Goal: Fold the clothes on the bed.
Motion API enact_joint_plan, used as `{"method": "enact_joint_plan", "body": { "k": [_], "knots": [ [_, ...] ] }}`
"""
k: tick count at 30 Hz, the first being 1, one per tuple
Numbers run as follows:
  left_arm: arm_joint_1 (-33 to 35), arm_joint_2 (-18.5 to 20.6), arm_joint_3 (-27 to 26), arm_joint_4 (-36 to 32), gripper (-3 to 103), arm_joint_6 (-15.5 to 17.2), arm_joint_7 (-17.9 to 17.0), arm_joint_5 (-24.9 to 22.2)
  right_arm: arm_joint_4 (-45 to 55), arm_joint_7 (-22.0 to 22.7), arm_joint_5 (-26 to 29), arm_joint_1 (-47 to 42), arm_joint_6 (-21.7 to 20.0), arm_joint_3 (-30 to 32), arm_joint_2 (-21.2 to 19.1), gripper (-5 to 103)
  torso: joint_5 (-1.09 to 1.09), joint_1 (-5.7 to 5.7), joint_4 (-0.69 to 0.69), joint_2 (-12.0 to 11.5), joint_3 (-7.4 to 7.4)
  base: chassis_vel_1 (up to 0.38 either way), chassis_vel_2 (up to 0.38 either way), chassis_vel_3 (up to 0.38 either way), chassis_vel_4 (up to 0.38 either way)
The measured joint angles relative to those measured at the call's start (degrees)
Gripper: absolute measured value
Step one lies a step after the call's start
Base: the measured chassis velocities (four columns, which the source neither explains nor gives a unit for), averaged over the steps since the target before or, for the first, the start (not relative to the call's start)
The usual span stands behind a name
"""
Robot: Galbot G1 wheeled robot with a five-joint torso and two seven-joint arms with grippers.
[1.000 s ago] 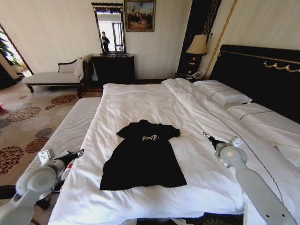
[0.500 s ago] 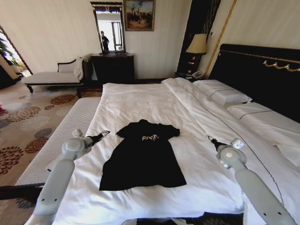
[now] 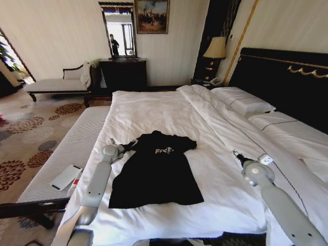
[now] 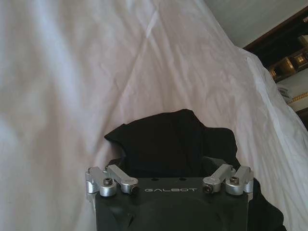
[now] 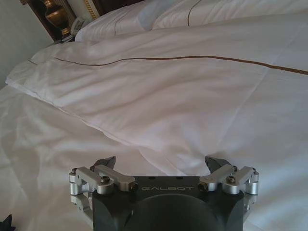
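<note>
White soft bed (image 3: 154, 110) holds a flat black T-shirt (image 3: 156, 171); the spread left gripper (image 3: 128, 145) reaches its sleeve to grab.

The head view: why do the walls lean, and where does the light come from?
Head view: a wide lens bends the edges; daylight enters at left, a lit table lamp glows. Left wrist view: the black short-sleeved T-shirt shows few folds against the bright white duvet.

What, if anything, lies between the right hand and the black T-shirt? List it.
Nothing visible. Bare white duvet separates the right hand from the T-shirt. The left hand is at the shirt's sleeve on the other side.
</note>
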Motion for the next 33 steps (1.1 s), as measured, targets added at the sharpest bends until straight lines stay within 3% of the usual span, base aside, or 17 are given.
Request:
{"method": "enact_joint_plan", "body": {
  "k": [6, 13, 15, 18, 21, 24, 33],
  "knots": [
    [-0.03, 0.64, -1.34, 0.61, 74, -0.21, 0.42, 0.25, -0.06, -0.08, -0.35, -0.63, -0.03, 0.34, 0.00, 100, 0.01, 0.00, 0.00, 0.00, 0.00, 0.000, 0.000, 0.000, 0.000],
    [1.06, 2.12, -2.79, -0.20, 41, -0.77, 1.43, 0.53, 0.45, -0.08, -0.67, -0.75, -0.09, 0.35, -0.16, 100, 0.00, 0.00, -0.01, 0.00, 0.00, 0.000, 0.000, 0.000, 0.000],
    [1.19, 2.32, -2.91, -0.22, 41, -0.80, 1.47, 0.53, 0.47, -0.08, -0.68, -0.75, -0.09, 0.35, -0.16, 100, 0.00, 0.00, -0.01, 0.00, 0.00, 0.000, 0.000, 0.000, 0.000],
    [1.59, 3.39, -3.57, -0.26, 25, -0.99, 1.84, 0.55, 0.68, -0.09, -0.96, -0.87, -0.10, 0.35, -0.11, 100, -0.01, 0.00, 0.00, 0.00, 0.00, 0.000, 0.000, 0.000, 0.000],
    [1.62, 3.71, -3.79, -0.31, 19, -1.04, 2.06, 0.54, 0.78, -0.09, -1.12, -1.04, -0.11, 0.35, -0.05, 100, 0.00, 0.00, 0.00, 0.00, 0.00, 0.000, 0.000, 0.000, 0.000],
    [1.49, 4.05, -3.85, -0.21, 3, -1.16, 2.48, 0.56, 1.24, -0.09, -1.33, -1.58, -0.11, 0.62, -0.01, 100, 0.00, 0.00, 0.00, 0.00, 0.00, 0.000, 0.000, 0.000, 0.000],
    [2.90, 4.71, -3.80, -2.19, 0, -0.69, 2.87, 0.06, 1.88, -0.08, -1.42, -2.93, -0.11, 1.89, -0.09, 100, 0.00, 0.00, -0.02, 0.00, 0.00, 0.000, 0.000, 0.000, 0.000]
  ]
}}
